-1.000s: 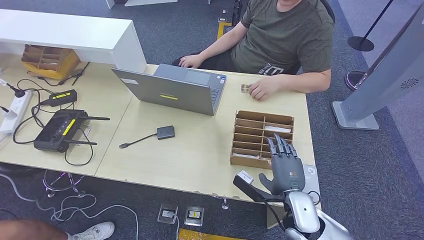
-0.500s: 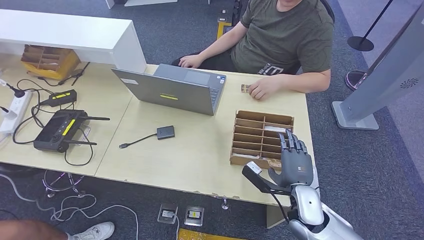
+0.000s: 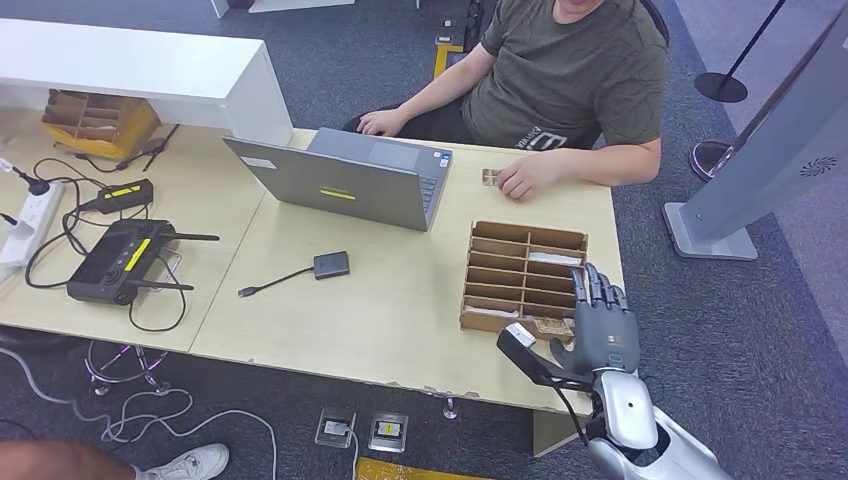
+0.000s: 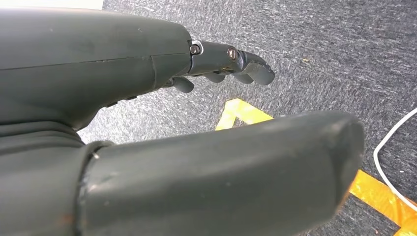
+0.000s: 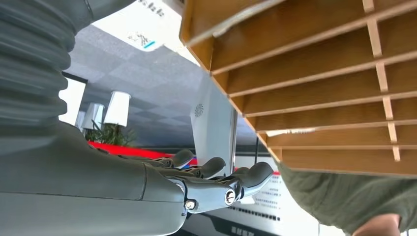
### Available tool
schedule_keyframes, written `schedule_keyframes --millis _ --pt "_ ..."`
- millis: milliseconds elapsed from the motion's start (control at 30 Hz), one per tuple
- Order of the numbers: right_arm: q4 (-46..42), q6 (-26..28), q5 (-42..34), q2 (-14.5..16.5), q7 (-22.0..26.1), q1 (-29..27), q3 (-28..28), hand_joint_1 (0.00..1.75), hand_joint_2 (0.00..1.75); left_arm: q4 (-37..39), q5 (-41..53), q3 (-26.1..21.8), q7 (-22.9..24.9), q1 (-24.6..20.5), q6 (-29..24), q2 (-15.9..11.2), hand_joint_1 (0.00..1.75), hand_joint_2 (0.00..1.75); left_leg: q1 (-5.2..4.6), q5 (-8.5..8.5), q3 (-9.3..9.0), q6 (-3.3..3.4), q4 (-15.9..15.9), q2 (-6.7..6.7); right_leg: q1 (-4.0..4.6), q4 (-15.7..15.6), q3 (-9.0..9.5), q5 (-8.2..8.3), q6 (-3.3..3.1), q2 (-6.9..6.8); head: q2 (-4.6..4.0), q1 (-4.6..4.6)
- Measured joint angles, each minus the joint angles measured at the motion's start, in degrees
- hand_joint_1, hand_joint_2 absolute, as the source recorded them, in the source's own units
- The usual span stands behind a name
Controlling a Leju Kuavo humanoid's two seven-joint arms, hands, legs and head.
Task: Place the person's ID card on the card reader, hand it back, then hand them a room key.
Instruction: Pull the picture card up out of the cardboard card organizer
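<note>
My right hand [image 3: 598,328] hovers at the near right corner of the wooden card rack [image 3: 524,240], fingers straight, thumb spread wide, holding nothing. The right wrist view has the same hand [image 5: 147,184] beside the rack's slats [image 5: 319,93]. White cards [image 3: 555,258] lie in some rack slots. A small card [image 3: 490,177] lies on the desk by the seated person's hand [image 3: 527,178]. The black card reader [image 3: 331,264] with its cable sits mid-desk. My left hand [image 4: 123,64] hangs over the carpet with thumb and fingers apart, empty.
A grey laptop [image 3: 345,180] stands between the reader and the person. A black controller [image 3: 118,260], cables and a power strip [image 3: 28,220] cover the left desk. A white shelf [image 3: 140,65] and a second cardboard rack [image 3: 95,120] are far left. A white kiosk [image 3: 775,160] stands right.
My right hand has moved rightward from over the rack's front slots to its near right corner, staying empty. The person and the desk items have not moved.
</note>
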State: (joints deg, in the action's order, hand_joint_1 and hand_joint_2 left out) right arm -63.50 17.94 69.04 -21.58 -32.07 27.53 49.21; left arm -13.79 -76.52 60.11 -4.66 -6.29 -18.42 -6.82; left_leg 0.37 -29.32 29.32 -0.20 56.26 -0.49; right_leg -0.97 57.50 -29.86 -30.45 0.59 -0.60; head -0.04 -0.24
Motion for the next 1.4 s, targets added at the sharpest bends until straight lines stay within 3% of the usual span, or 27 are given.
schedule_keyframes --millis 467,1200,1233,1367,1400 --pt "-0.98 -1.59 -1.75 -0.48 2.52 -1.56 0.08 0.00 1.75 0.00 -0.50 -0.02 0.00 0.00 -0.09 -0.22 0.00 0.00 0.00 0.00 0.01 0.00 0.00 0.00 0.00 0.01 0.02 0.00 0.00 0.00 0.00 -0.01" --pt "-0.55 0.63 -3.81 0.87 3.99 -1.21 0.82 0.01 1.75 0.00 -0.62 -0.02 0.01 0.00 -0.28 -0.28 0.00 0.00 0.01 0.00 0.03 0.00 0.00 0.00 0.01 0.01 0.02 0.00 0.00 -0.02 0.00 0.00" --pt "-0.39 0.68 -4.02 0.92 4.03 -1.17 0.86 0.05 1.75 0.00 -0.63 -0.02 0.02 0.00 -0.31 -0.28 0.00 0.00 0.01 0.00 0.03 0.00 0.00 0.00 0.01 0.01 0.02 0.00 0.00 -0.02 0.00 0.00" --pt "0.37 1.06 -4.94 1.17 4.35 -0.91 1.11 1.75 1.75 0.00 -0.77 -0.02 0.07 0.00 -0.42 -0.28 0.00 0.00 0.01 0.00 0.03 0.00 0.00 0.00 0.00 0.01 0.02 0.00 0.00 -0.02 0.00 0.00" --pt "0.59 1.20 -5.13 1.22 4.48 -0.83 1.26 1.75 1.75 0.00 -0.78 -0.02 0.07 0.00 -0.43 -0.28 0.00 0.00 0.01 0.00 0.03 0.00 0.00 0.00 0.00 0.01 0.02 0.00 0.00 -0.02 0.00 0.00"
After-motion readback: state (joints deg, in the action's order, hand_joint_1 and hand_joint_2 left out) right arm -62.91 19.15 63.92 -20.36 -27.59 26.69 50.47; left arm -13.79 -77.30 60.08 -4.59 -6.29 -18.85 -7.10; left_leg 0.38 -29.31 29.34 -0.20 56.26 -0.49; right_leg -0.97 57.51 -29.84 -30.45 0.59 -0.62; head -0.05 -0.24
